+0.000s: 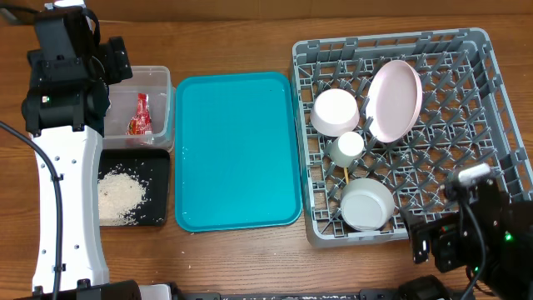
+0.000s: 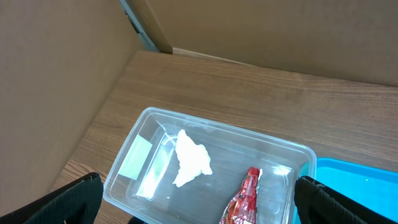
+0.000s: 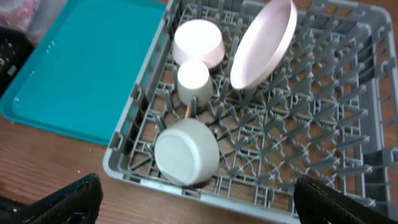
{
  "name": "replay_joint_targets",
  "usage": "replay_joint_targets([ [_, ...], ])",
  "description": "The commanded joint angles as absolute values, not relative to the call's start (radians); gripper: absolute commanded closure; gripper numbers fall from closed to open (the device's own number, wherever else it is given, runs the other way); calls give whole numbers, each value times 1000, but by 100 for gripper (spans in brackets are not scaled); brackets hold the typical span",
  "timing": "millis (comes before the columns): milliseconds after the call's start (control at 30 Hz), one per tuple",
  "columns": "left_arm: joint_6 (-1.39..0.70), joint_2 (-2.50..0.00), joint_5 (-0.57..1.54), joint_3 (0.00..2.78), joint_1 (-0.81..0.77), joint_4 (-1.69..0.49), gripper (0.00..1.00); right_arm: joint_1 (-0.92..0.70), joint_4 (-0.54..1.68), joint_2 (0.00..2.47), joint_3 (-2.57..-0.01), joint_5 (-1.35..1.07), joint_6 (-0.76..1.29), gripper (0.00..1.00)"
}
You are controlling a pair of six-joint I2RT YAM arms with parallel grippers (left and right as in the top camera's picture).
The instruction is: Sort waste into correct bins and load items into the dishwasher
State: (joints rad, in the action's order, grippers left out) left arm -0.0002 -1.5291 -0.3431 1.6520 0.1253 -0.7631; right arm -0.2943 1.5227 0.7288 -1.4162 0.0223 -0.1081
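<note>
Overhead, my left arm [image 1: 62, 167] hides the left of the tub [image 1: 169, 108], tissue [image 2: 189, 158] included. In the left wrist view the bottom edge cuts off the wrapper [image 2: 242, 202] and the tub's near wall, and of my left claw [image 2: 199, 208] only the fingertips [image 2: 78, 199] show. Of the chopsticks [image 3: 188, 112] only a sliver peeks out between cup [image 3: 194, 81] and bowl [image 3: 185, 152]. The rack [image 3: 323, 124] runs past the right wrist view's edge.

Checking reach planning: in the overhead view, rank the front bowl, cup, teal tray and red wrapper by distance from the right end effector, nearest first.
1. Front bowl, at the rack's near edge, closest to the right end effector.
2. Cup, mid-rack, behind that bowl.
3. Teal tray, left of the rack.
4. Red wrapper, in the clear tub, far left.
</note>
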Motion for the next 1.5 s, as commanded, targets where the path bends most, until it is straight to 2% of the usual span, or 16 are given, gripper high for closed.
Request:
replay_joint_targets([
  [0, -11, -1530, -339, 1665, 124, -759, 0, -287, 1517, 662, -1319, -1, -107, 0],
  [167, -11, -1530, -339, 1665, 124, -759, 0, -287, 1400, 569, -1145, -38, -107, 0],
  [500, -11, -1530, -339, 1665, 124, -759, 0, -287, 1015, 417, -804, -56, -103, 0],
  [833, -11, -1530, -339, 1665, 124, -759, 0, -286, 420, 245, -357, -116, -104, 0],
  [1033, -11, -1530, -339, 1665, 124, -759, 0, -286, 136, 172, -183, -139, -103, 0],
  [1467, -11, -1530, -339, 1665, 124, -759, 0, -238, 83, 2, -41, -173, -104, 0],
])
